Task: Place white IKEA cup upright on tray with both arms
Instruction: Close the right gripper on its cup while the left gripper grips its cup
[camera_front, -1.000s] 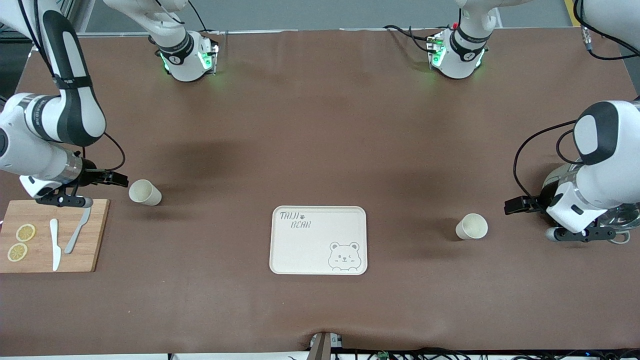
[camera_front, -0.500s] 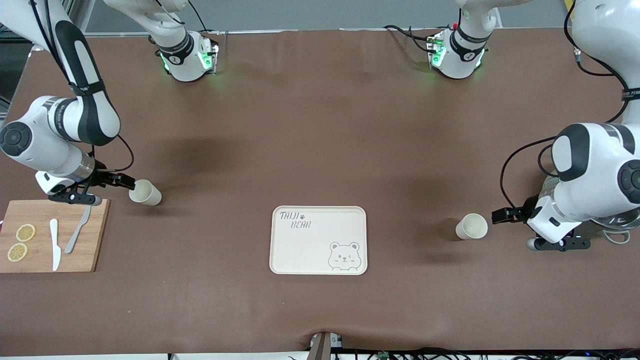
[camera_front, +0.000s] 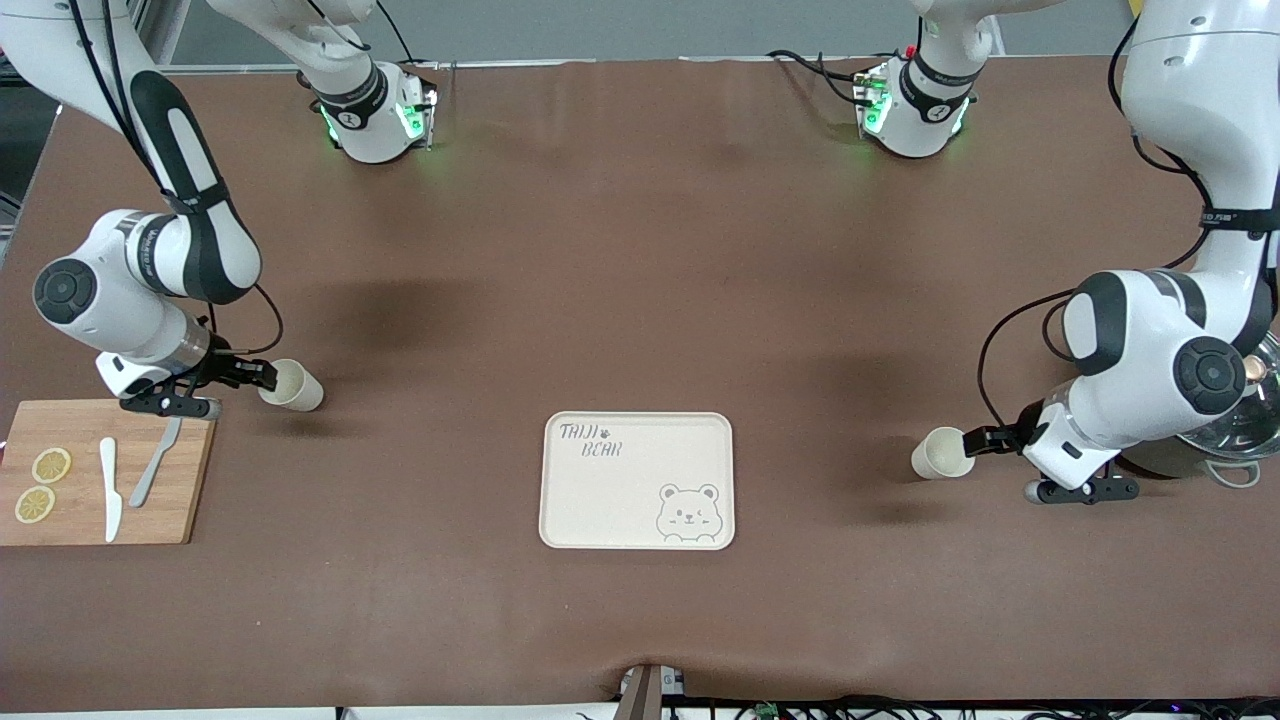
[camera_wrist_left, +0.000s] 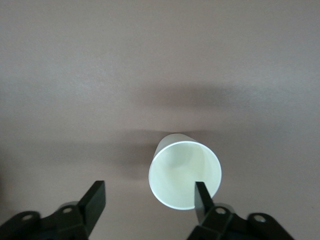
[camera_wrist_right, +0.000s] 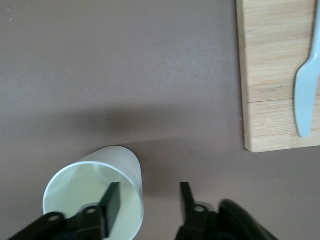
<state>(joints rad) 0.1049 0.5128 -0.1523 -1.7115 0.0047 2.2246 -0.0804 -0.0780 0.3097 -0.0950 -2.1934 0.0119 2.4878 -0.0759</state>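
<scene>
Two white cups lie on their sides on the brown table. One cup (camera_front: 293, 386) is toward the right arm's end, the other cup (camera_front: 940, 453) toward the left arm's end. The cream tray (camera_front: 637, 480) with the bear drawing lies between them, nothing on it. My right gripper (camera_front: 262, 375) is open at its cup's mouth; in the right wrist view (camera_wrist_right: 149, 200) one finger (camera_wrist_right: 112, 200) is inside the cup (camera_wrist_right: 92, 195), the other outside the wall. My left gripper (camera_front: 975, 440) is open at the other cup's mouth; in its wrist view (camera_wrist_left: 148, 200) one finger (camera_wrist_left: 201, 200) overlaps the cup's (camera_wrist_left: 185, 175) rim.
A wooden cutting board (camera_front: 190, 470) with two lemon slices, a white knife (camera_front: 110, 488) and a grey knife lies just under the right wrist, also in the right wrist view (camera_wrist_right: 277, 75). A metal pot (camera_front: 1240, 425) stands under the left arm's elbow.
Both arms have moved in toward the table's middle. Each open gripper went from a short way off its cup to the cup's mouth. The cups have not moved.
</scene>
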